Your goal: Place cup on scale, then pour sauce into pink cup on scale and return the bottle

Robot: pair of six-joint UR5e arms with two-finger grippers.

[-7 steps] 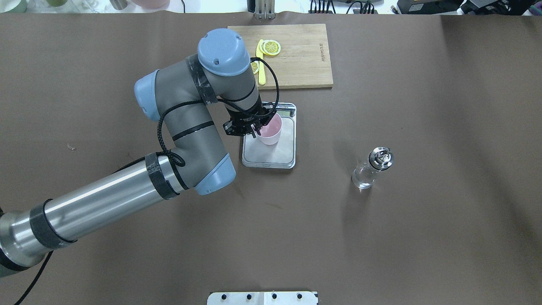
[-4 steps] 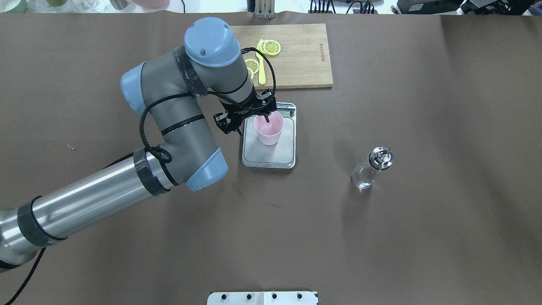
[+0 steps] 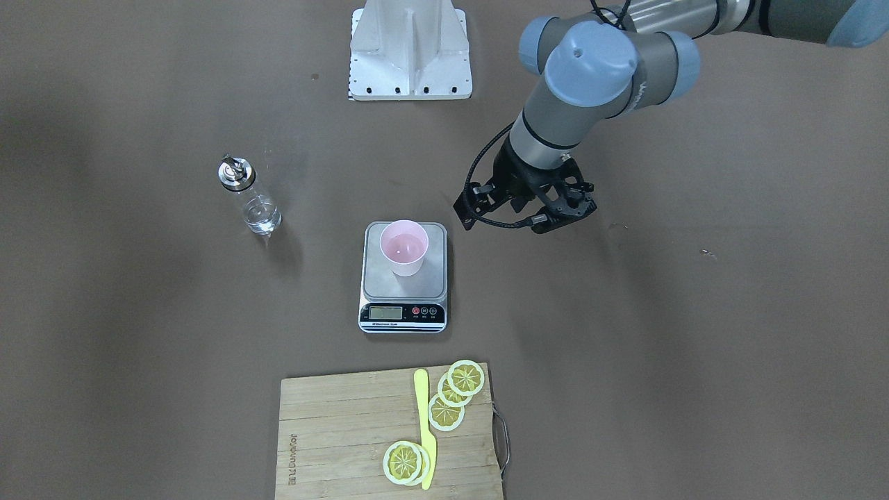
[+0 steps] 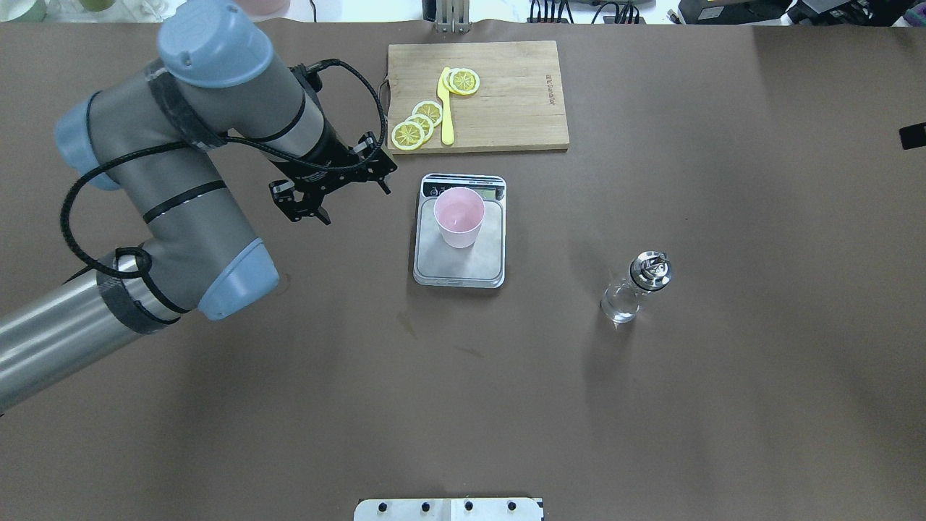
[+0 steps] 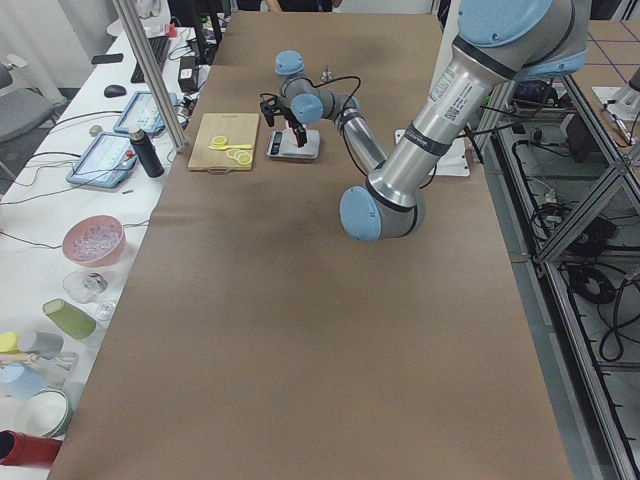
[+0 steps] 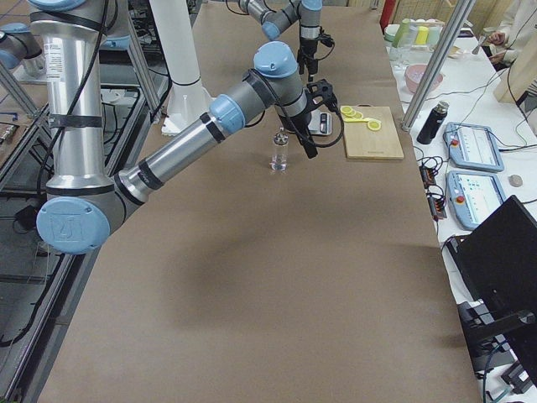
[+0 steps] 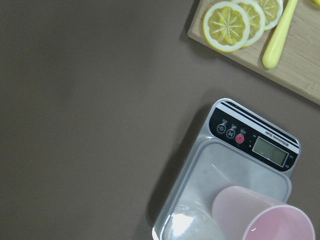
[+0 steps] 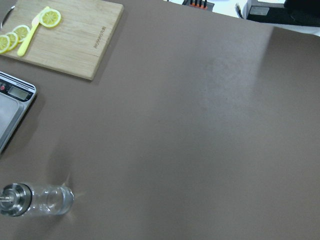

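The pink cup [image 4: 459, 217] stands upright on the scale [image 4: 474, 266], near the middle of its tray; the left wrist view has the cup [image 7: 262, 220] at its bottom edge. My left gripper [image 4: 354, 203] hovers open and empty left of the scale, clear of the cup. The bottle [image 4: 633, 289] stands upright on the table right of the scale, clear sauce [image 4: 621, 304] in its base. My right gripper [image 6: 309, 138] shows clearly only in the exterior right view, high above the bottle [image 8: 37, 200]; it is open.
A wooden cutting board [image 4: 506, 94] with lemon slices [image 4: 416, 126] and a yellow knife [image 4: 446, 108] lies just beyond the scale. The robot's base plate [image 4: 448, 509] sits at the table's near edge.
My left gripper has let go of the cup's rim and pulled back up and to the left of the scale. The cup stays standing on the scale. The bottle has not moved.
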